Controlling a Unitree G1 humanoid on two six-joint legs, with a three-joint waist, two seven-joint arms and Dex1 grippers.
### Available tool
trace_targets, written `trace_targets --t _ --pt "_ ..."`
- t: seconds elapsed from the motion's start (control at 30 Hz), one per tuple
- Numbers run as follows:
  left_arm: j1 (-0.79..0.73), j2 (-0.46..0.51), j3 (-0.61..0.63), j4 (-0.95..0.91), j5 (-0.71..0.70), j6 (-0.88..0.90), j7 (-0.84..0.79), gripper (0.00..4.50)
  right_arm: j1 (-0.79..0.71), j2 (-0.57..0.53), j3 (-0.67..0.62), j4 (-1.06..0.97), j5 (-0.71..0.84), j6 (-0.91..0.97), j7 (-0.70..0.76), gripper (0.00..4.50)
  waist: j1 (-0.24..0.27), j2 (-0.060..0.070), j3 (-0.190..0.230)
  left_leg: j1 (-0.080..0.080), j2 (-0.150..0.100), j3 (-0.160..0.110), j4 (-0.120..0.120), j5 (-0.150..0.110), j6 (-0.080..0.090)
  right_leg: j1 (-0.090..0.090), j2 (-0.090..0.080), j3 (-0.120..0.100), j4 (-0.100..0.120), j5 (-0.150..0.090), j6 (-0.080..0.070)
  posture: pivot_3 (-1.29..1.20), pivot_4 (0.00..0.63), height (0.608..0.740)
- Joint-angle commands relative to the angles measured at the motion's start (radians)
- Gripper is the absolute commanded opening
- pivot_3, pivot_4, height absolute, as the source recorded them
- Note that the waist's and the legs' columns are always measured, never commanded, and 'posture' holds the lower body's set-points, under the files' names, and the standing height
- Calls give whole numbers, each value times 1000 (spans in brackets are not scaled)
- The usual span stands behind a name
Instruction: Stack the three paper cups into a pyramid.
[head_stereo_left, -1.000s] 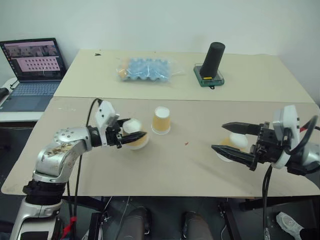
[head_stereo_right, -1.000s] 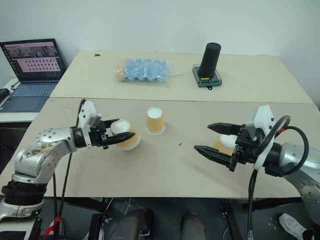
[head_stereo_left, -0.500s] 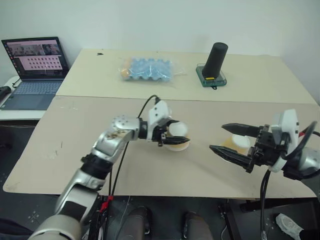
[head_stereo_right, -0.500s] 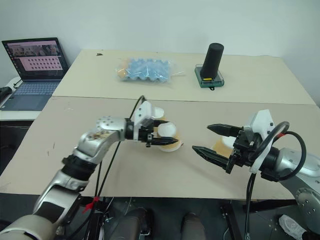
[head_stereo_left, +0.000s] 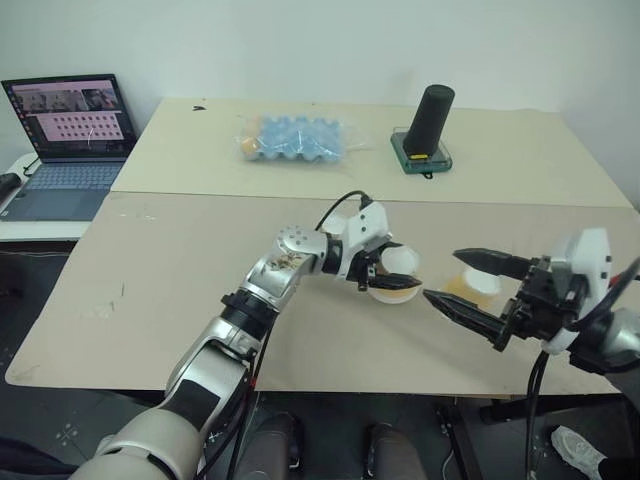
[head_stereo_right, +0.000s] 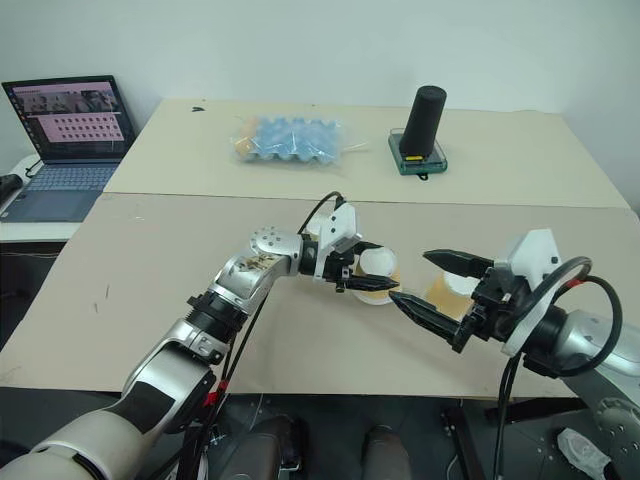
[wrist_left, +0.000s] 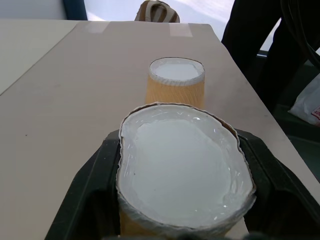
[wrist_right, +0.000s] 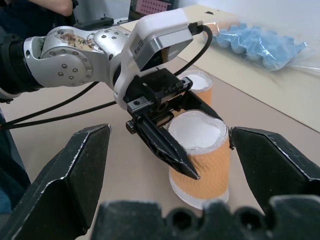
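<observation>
1 paper cup (head_stereo_left: 393, 276) clamped in left pincer (head_stereo_left: 385, 284); right pincer (head_stereo_left: 462, 284) gaping, holding nothing.

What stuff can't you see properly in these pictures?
- Middle cup: mostly behind the left gripper in both eye views.
- Held cup: whether it touches the table is unclear.
- Right cup: partly hidden by the right gripper.
- Laptop screen: too small to read.

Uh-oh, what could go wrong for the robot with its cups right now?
1. The left gripper squeezes the held cup into an oval; it may dent and sit crooked.
2. The open right gripper points at that cup from close by; the two could bump.
3. The cup by the right gripper stands right ahead and might get knocked over.
</observation>
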Motion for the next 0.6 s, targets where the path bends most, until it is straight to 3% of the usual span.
trace_targets --t 0.03,0.13,0.2,0.23,0.3,0.6 --pt "-16 -16 -2 -4 13 -14 -17 2430 7 3 -46 -39 24 -27 -16 4500 0 0 0 0 0 0 0 0 0 0 0 0 0 0 0 0 150 726" --pt "-12 -16 -4 4 29 -18 -20 2430 13 6 -49 -43 26 -31 -23 4500 2 0 0 0 0 0 1 0 0 0 0 0 0 0 1 0 150 726" --pt "-14 -15 1 1 29 -15 -24 3382 14 6 -50 -42 25 -33 -25 4500 2 0 0 -1 0 0 1 0 1 0 0 0 0 0 1 0 150 726" --pt "-14 -14 3 0 30 -15 -26 3586 15 6 -51 -42 25 -34 -25 4500 1 0 0 -1 0 0 1 0 1 0 0 0 0 0 1 0 150 726" --pt "-15 -13 6 0 37 -22 -21 4408 15 5 -52 -40 26 -35 -25 4500 1 0 0 -1 0 0 1 0 1 0 0 0 0 0 1 0 150 726" --pt "-22 -7 51 -41 25 -2 -10 4466 1 -1 -35 -21 24 -41 -16 4500 1 0 0 -1 0 0 1 0 1 0 0 0 0 0 1 0 150 726"
